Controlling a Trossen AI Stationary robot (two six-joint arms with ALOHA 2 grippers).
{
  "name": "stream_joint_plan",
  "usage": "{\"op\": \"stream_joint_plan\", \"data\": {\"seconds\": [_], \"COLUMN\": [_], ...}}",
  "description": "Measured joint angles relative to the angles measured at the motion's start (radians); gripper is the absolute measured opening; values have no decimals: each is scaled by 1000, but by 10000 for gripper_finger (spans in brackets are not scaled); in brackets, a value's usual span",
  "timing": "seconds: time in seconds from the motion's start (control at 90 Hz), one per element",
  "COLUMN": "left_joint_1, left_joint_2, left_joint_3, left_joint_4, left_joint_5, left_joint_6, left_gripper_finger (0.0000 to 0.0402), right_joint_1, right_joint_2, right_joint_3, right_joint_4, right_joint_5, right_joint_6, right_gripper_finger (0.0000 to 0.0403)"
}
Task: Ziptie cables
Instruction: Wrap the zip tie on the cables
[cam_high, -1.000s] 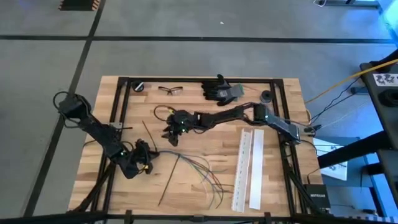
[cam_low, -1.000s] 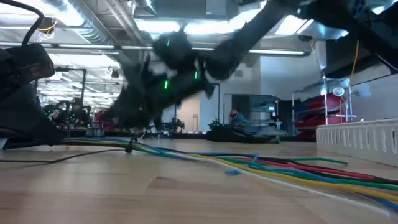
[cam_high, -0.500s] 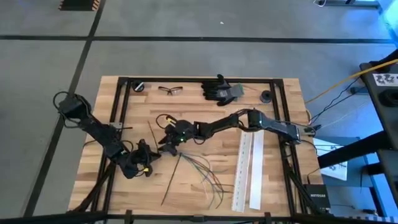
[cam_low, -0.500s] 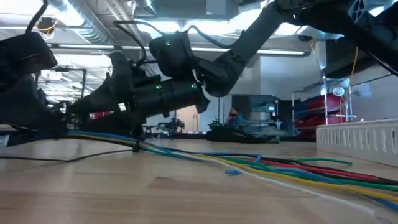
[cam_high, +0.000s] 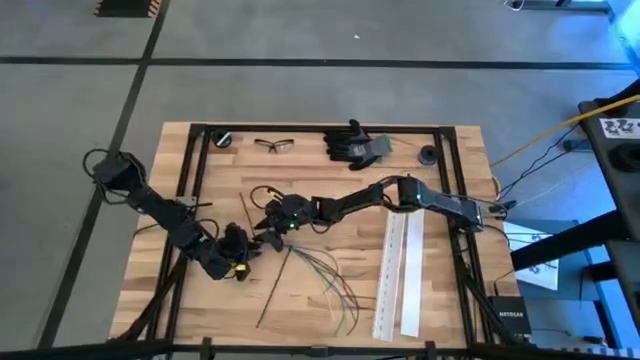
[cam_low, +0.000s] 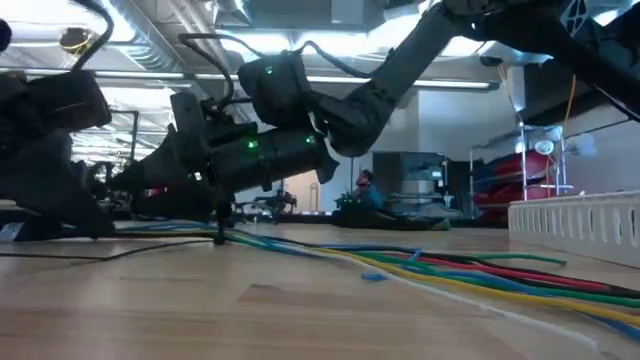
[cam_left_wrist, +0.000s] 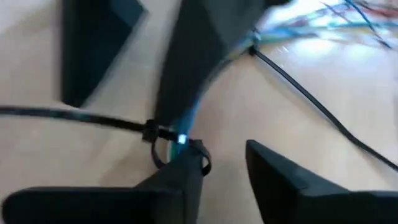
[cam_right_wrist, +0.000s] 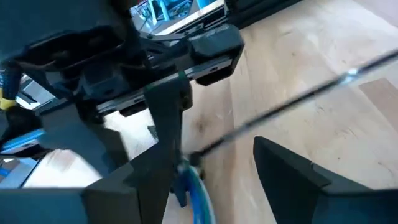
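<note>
Near the surface's centre, both pincers met over the cables (cam_high: 325, 272): left pincer (cam_high: 243, 243) spread, right pincer (cam_high: 266, 222) spread around the zip tie (cam_left_wrist: 163, 134), at nine o'clock of the fanned ends. I judged a collision or a slipped loop likely.

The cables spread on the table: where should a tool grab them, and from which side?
Probably near the bunched end of the cables, where the strands run together beside the right tool and left tool, not the fanned-out tips. They lie flat on the table, so come straight down from above, fingers across the strands, to catch them all in one pinch.
</note>
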Motion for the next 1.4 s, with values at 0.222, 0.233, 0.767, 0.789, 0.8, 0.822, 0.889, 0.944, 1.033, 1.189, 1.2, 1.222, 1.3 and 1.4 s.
{"op": "stream_joint_plan", "data": {"seconds": [0.222, 0.233, 0.767, 0.789, 0.8, 0.822, 0.889, 0.944, 1.033, 1.189, 1.2, 1.222, 1.3, 1.4], "left_joint_1": [1, 1, 84, 88, 91, 97, 120, 143, 179, 220, 221, 223, 225, 225], "left_joint_2": [-153, -162, -582, -586, -587, -591, -598, -608, -629, -640, -640, -639, -639, -639], "left_joint_3": [0, 0, 0, 0, 0, 0, 0, 0, 0, 0, 0, 0, 0, 0], "left_joint_4": [-100, -113, -395, -409, -416, -434, -519, -596, -682, -744, -744, -744, -745, -755], "left_joint_5": [147, 148, 145, 146, 146, 146, 146, 147, 146, 146, 146, 146, 138, 120], "left_joint_6": [17, 17, 86, 77, 69, 55, -25, -97, -150, -190, -193, -197, -191, -167], "left_gripper_finger": [155, 156, 143, 143, 143, 144, 148, 156, 173, 191, 192, 192, 193, 194], "right_joint_1": [0, 0, 6, 6, 6, 6, 6, 6, 6, 5, 5, 5, 5, 5], "right_joint_2": [0, 0, 1, 1, 1, 1, 1, 1, 1, 2, 2, 2, 2, 2], "right_joint_3": [0, 0, 0, 0, 0, 0, 0, 0, 0, -1, -1, -1, -1, -1], "right_joint_4": [-3, -3, -2, -2, -2, -2, -1, 0, 1, 2, 2, 3, 3, 3], "right_joint_5": [3, 4, 21, 21, 21, 21, 21, 21, 21, 21, 21, 21, 21, 21], "right_joint_6": [-12, -16, -26, -26, -26, -26, -26, -26, -30, -51, -51, -51, -51, -51], "right_gripper_finger": [206, 206, 206, 206, 206, 206, 206, 206, 206, 206, 206, 206, 206, 206]}}
